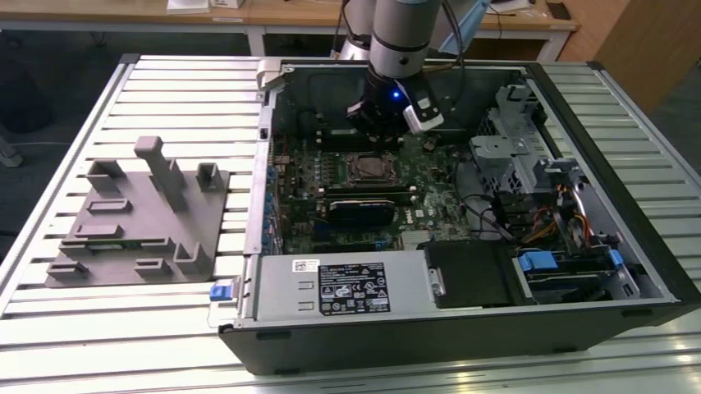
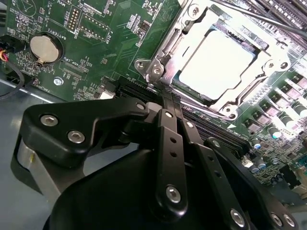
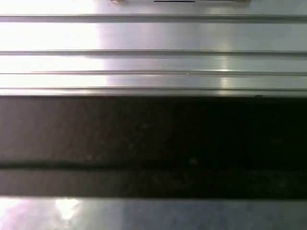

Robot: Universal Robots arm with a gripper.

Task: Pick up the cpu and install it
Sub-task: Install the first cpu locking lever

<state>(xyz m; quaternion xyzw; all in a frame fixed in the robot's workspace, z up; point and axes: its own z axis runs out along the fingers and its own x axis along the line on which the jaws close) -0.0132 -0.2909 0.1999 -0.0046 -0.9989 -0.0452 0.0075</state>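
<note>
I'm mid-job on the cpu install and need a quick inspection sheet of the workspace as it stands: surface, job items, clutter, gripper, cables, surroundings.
Surface: ribbed metal table, with an open computer case lying on it.
Job's things: cpu sits in the socket on the green motherboard, inside the metal frame.
Clutter: grey tray with upright blocks on the exterior view's left; no chip seen on it.
Gripper: gripper hangs inside the case just beyond the socket; its black linkage fills the foreground of the second wrist view.
Cables: bundle of coloured wires by the drive bays on the exterior view's right.
Surroundings: wooden desks behind the table.
</note>
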